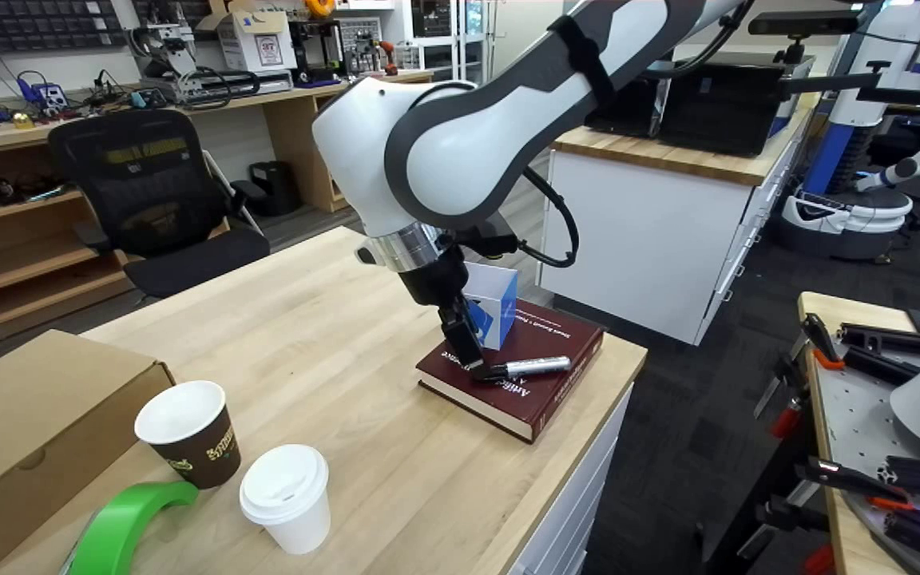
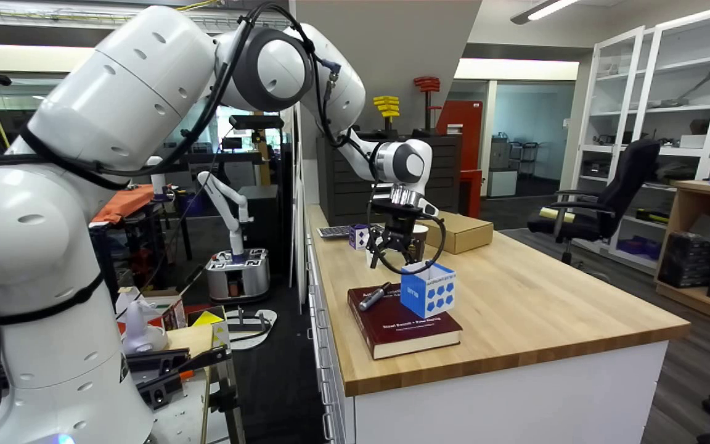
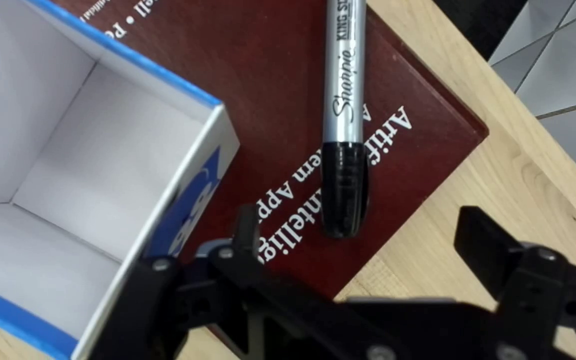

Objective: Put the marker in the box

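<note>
plainly, black gripper (image 3: 357, 231), jaws wide apart, silver-and-black marker (image 3: 343, 117) (cap end nearest) lying on maroon book (image 3: 278, 85), twelve o'clock from the gripper in the wrist view, open-topped blue-and-white box (image 3: 105, 160) on the book, nine o'clock from the marker

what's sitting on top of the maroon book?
On the maroon book: the marker, lying flat, and beside it the light-blue and white box, open side up. Covered: the surface beneath each, so any print there can't be read.
</note>
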